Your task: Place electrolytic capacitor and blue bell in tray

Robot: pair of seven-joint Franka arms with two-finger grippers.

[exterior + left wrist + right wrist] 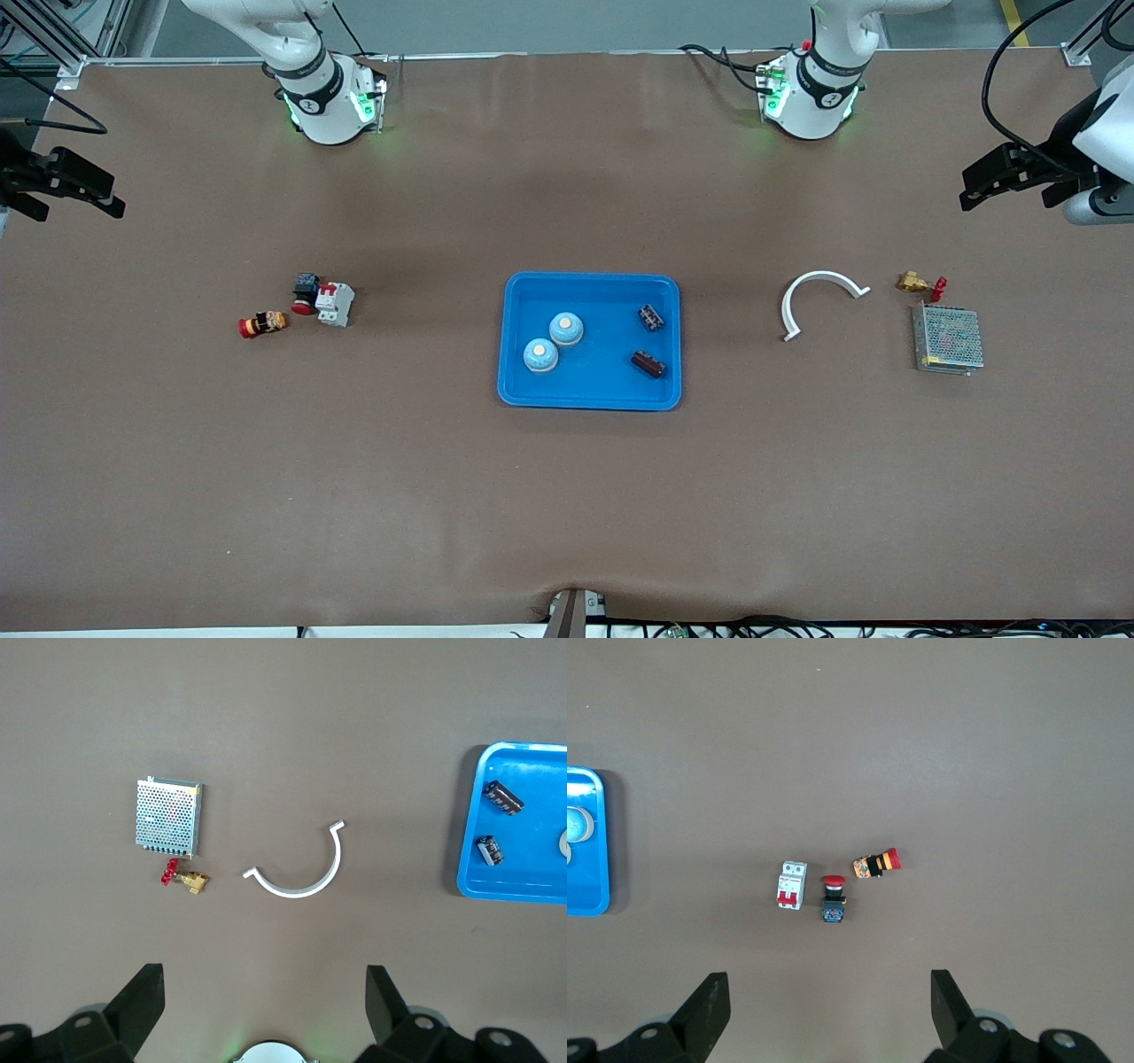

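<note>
Blue tray (589, 397) at mid-bench holds two blue bells (566, 329) and two capacitors (651, 317), with both claws clear of it.

The bells sit touching toward the right arm's end of the tray, the dark capacitors apart toward the left arm's end. The left claw (973, 188) hangs released, fingers spread, over the bench edge at its own end, above a white curved clip (297, 870), a brass valve (188, 879) and a perforated metal box (167, 817). The right claw (113, 197) hangs released at its end, above a white breaker (792, 885), a red push button (834, 896) and a red-capped switch (877, 864).
</note>
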